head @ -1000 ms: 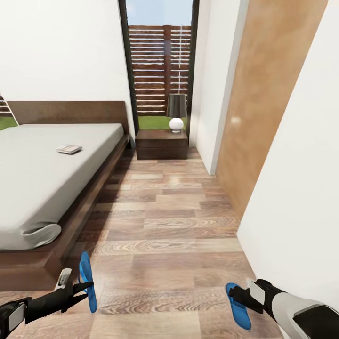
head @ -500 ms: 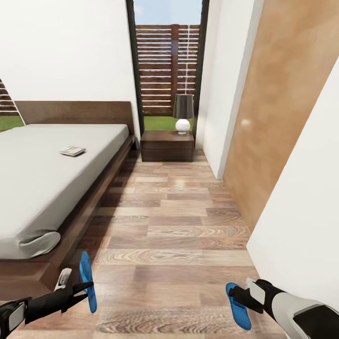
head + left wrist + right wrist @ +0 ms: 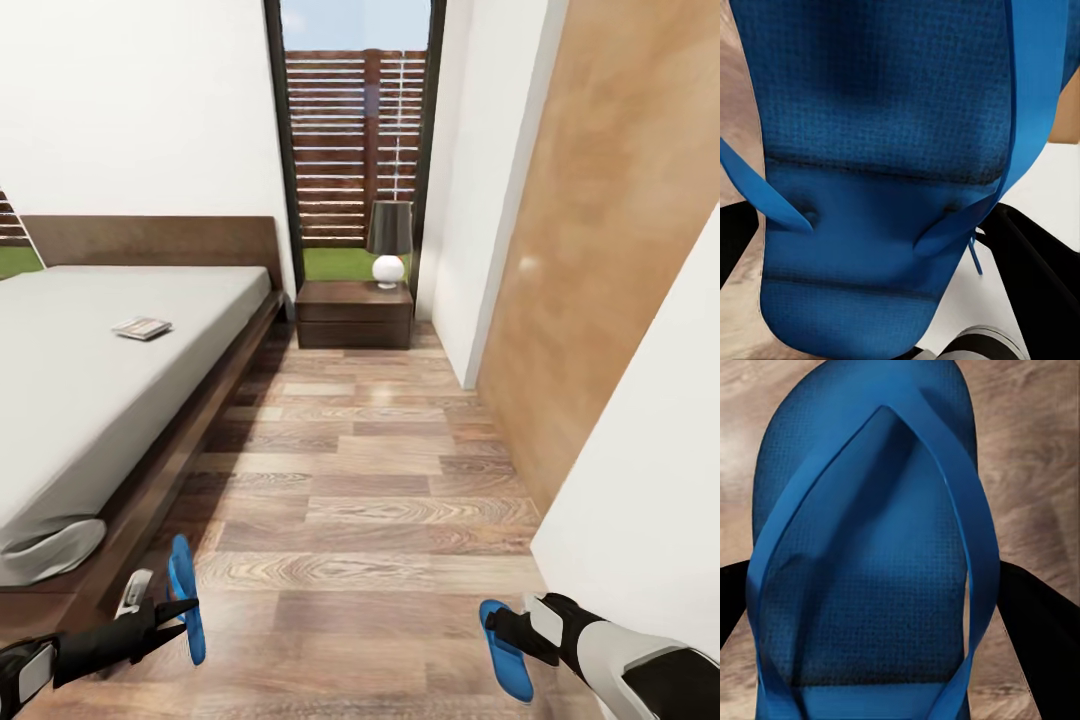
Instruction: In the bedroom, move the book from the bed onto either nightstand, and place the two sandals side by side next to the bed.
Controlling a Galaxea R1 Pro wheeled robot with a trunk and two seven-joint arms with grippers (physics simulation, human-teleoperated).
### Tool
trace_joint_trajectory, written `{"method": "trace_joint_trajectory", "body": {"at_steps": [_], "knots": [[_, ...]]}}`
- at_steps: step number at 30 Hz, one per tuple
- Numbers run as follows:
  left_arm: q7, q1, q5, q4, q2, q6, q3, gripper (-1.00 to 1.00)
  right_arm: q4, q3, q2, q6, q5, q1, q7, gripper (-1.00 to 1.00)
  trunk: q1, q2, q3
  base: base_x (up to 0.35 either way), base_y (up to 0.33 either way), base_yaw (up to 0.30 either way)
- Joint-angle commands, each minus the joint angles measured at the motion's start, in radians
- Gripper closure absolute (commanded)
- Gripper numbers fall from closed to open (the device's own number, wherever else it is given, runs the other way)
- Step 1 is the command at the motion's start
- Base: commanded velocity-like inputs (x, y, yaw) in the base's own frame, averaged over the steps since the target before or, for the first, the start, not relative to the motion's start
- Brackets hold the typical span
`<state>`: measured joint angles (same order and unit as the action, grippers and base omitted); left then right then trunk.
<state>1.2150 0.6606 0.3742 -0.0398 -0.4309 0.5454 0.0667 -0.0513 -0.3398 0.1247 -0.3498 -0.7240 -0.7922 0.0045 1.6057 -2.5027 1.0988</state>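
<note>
The large low bed [image 3: 90, 400], with its dark brown wooden frame and pale grey-white mattress, is the landmark. On its mattress, toward the headboard, lies the small thin pale-covered book [image 3: 141, 328], flat and alone. Just beyond the bed's head corner stands the low boxy dark brown wooden nightstand [image 3: 354, 313]; on its glossy tabletop rests a lamp with a white ball base and dark shade [image 3: 389, 243], in front of the tall dark-framed window [image 3: 357, 140].

Near the bed's foot corner, the left gripper [image 3: 180, 604] has its fingers clamped on one flat bright blue sandal [image 3: 186, 598], held on edge above the light wood-plank floor [image 3: 370, 480]. Well apart from the bed, by the white wall [image 3: 640, 480], the right gripper [image 3: 503, 630] has its fingers clamped on the second bright blue sandal [image 3: 506, 650], also clear of the floor. The right wrist view looks straight onto that sandal's strapped upper face [image 3: 866, 577].
</note>
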Motion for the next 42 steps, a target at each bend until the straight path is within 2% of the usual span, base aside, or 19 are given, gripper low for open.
{"method": "trace_joint_trajectory", "body": {"at_steps": [1,17,42], "knots": [[0.003,0.001,-0.004,0.0,0.0,0.01,0.008,1.0,-0.001,-0.008,0.0,-0.003,-0.011,-0.001,0.0,1.0,0.0,0.0,0.001,0.217,-0.081,0.0],[0.003,0.001,-0.004,0.0,0.0,0.01,0.008,1.0,-0.001,-0.008,0.0,-0.003,-0.011,-0.001,0.0,1.0,0.0,0.0,0.001,0.217,-0.098,0.0],[0.003,0.0,-0.004,0.0,0.0,0.01,0.008,1.0,-0.001,-0.008,-0.001,-0.003,-0.011,-0.001,0.0,1.0,0.0,0.0,0.001,0.217,-0.005,0.002]]}}
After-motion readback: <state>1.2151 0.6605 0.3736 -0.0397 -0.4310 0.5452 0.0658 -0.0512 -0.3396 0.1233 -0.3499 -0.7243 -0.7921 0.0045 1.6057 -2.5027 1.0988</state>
